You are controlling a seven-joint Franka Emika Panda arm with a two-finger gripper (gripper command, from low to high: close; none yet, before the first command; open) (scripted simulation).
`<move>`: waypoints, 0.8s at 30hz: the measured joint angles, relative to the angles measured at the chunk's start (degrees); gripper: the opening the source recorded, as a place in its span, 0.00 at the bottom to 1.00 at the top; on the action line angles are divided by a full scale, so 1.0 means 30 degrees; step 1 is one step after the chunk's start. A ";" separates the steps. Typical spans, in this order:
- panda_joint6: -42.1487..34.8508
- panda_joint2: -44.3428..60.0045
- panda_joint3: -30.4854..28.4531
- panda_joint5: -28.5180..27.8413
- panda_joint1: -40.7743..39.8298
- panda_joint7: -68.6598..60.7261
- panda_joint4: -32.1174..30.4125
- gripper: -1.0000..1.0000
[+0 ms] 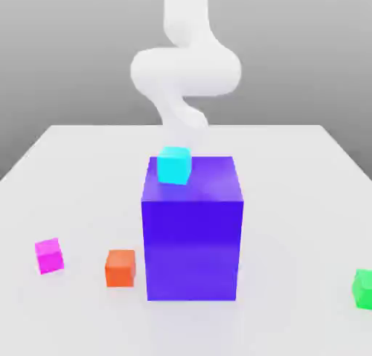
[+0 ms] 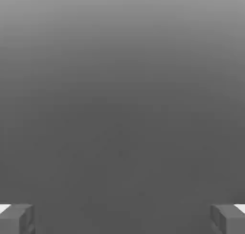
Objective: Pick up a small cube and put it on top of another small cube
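The arm [image 1: 185, 71] rises behind the big blue-violet block [image 1: 192, 235], and in the hand view the two fingertips [image 2: 16, 219] stand at opposite edges with nothing between them, so the gripper [image 2: 122, 218] is spread wide and holds nothing. The small cube [image 1: 49, 255], bright magenta-pink, sits on the table [image 1: 290, 187] near the exterior view's left, just beside the orange cube [image 1: 120, 267] but apart from it. A cyan cube [image 1: 174, 165] rests on top of the block at its back corner toward that view's left, and a green cube [image 1: 363, 288] lies well apart at the exterior view's right. The step in hand looks like the approach to the pink cube. To do it well, the hand should travel clear of the tall block, settle squarely above the cube, and turn so the fingers meet two flat opposite faces; the cube seems slightly rotated on the table, though that is hard to judge from here. Descend straight, keep the jaws wide until they straddle it, and avoid nudging the orange neighbour.
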 joint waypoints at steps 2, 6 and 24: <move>0.0877 0.1485 -0.0448 -0.0148 -0.0817 0.0631 -0.0711 0.50; 0.2520 0.4264 -0.1438 -0.0403 -0.2281 0.1795 -0.2049 0.50; 1.0081 1.6878 -0.4442 0.3352 -0.8494 0.2957 -0.7025 0.50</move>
